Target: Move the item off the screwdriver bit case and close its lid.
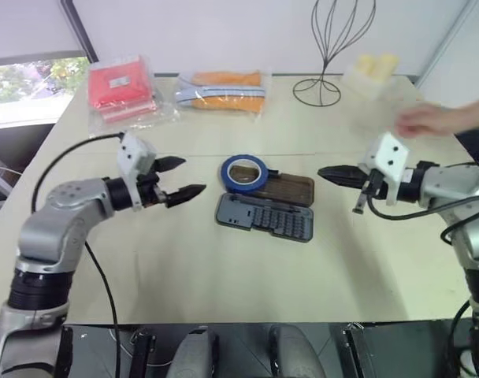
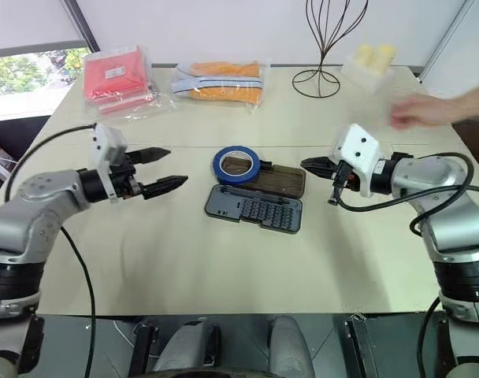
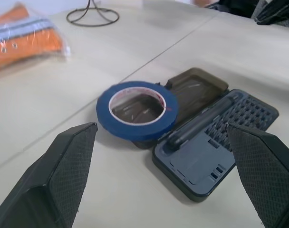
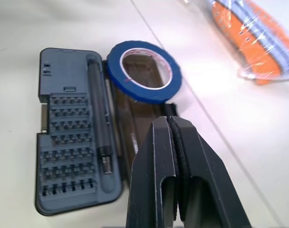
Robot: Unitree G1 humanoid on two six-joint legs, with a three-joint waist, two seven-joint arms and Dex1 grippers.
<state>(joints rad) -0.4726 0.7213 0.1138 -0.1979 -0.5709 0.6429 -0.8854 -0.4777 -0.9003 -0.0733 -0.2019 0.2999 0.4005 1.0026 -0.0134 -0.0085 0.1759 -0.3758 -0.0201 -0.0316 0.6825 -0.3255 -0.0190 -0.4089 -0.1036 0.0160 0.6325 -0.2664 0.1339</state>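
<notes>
No readable text anywhere (the red packet's point(image 1: 120, 92) label is illegible)

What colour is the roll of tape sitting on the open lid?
Blue, with a pale inner core; the roll of tape shows best in the left wrist view.

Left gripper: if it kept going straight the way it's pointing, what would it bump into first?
Probably the blue tape roll, lying on the open lid of the bit case. The left gripper, fingers wide open, points toward it, slightly downward, though depth is hard to judge.
</notes>
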